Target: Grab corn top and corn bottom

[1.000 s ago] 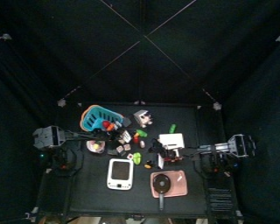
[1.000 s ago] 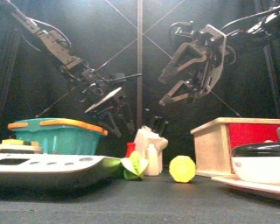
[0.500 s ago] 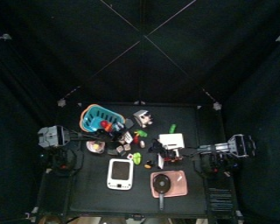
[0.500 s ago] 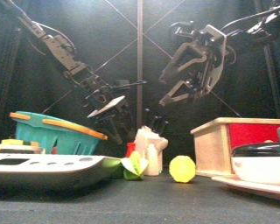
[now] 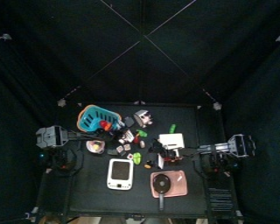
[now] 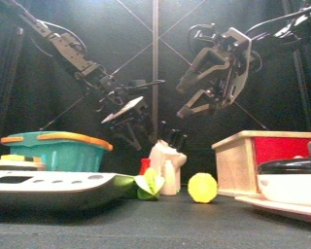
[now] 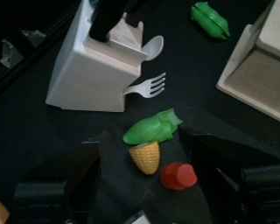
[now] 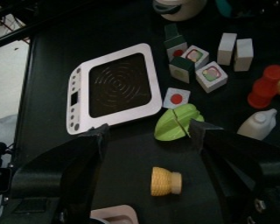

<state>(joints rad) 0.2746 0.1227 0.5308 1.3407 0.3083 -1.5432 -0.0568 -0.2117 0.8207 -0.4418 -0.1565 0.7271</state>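
Observation:
The corn top (image 7: 152, 129), a green-leafed piece with a yellow kernelled end, lies on the black table right below my open left gripper (image 7: 149, 144), between its jaws in the left wrist view. Seen from the front, the green piece (image 6: 148, 184) left of a white bottle (image 6: 169, 167) is another vegetable. The corn bottom (image 6: 202, 187), a yellow stub, stands to the right of that bottle. My right gripper (image 6: 204, 92) hangs open high above both. Its wrist view looks down on the corn bottom (image 8: 166, 181) and that other vegetable (image 8: 178, 122). My left gripper (image 6: 125, 105) hangs open behind the bottle.
A white knife block (image 7: 90, 57) and a white fork (image 7: 149, 85) lie near the corn top, and a red cap (image 7: 178, 176) sits beside it. A white hob (image 6: 48, 185), a teal basket (image 6: 57, 151), a wooden box (image 6: 268, 156) and a pan (image 6: 294, 180) crowd the front.
The left arm has shifted behind the basket. The teal basket tilted half a second ago and now sits level again. The right arm has not moved.

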